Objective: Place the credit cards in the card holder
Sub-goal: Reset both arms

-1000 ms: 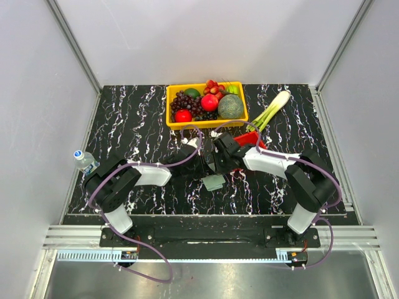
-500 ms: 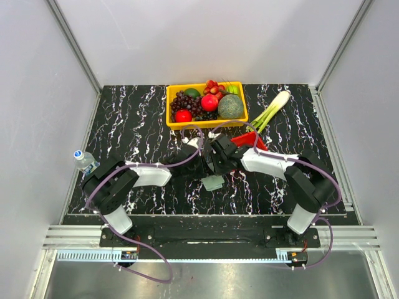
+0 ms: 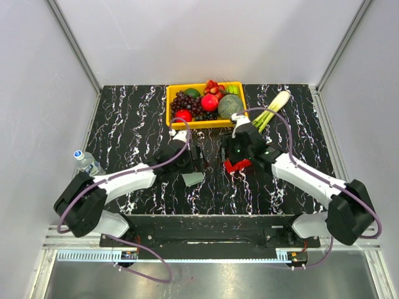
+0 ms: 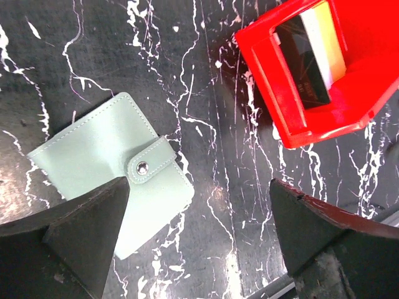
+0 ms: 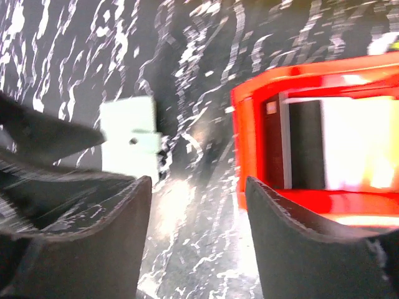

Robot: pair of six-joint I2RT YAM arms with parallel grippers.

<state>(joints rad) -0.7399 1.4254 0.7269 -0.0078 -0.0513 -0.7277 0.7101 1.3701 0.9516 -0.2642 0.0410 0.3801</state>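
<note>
My left jaws gape wide and my right jaws stand parted, both empty. The card holder [image 4: 112, 168] lies snapped shut on the worktop [image 4: 206, 93] at six o'clock. The credit cards [image 4: 308, 62] sit in the red basket [image 4: 336, 121] at four o'clock.

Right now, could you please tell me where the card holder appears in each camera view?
Top external: card holder just below centre.
Left wrist: lower left, snap closed.
Right wrist: left of centre, blurred.
Shared landmark: the red basket, to its right in all three.
</note>
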